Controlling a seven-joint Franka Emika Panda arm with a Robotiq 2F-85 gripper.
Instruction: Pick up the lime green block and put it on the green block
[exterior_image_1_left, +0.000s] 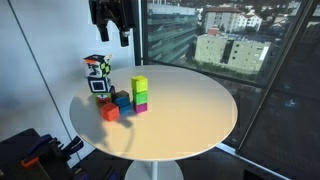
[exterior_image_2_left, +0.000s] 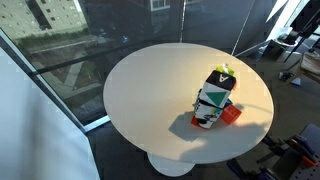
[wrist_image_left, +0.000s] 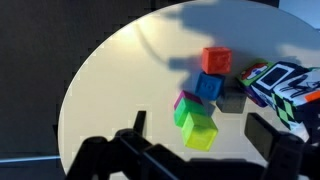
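The lime green block sits on top of the green block, which rests on a magenta block. Together they form a short tower on the round white table. The wrist view shows the same tower from above: lime green block, green block, magenta block. My gripper hangs high above the table, apart from the tower. In the wrist view the gripper has its fingers spread wide and holds nothing.
A red block, a blue block and a dark block lie next to the tower. A black-and-white patterned box stands behind them and hides the tower in an exterior view. Windows stand on some sides of the table.
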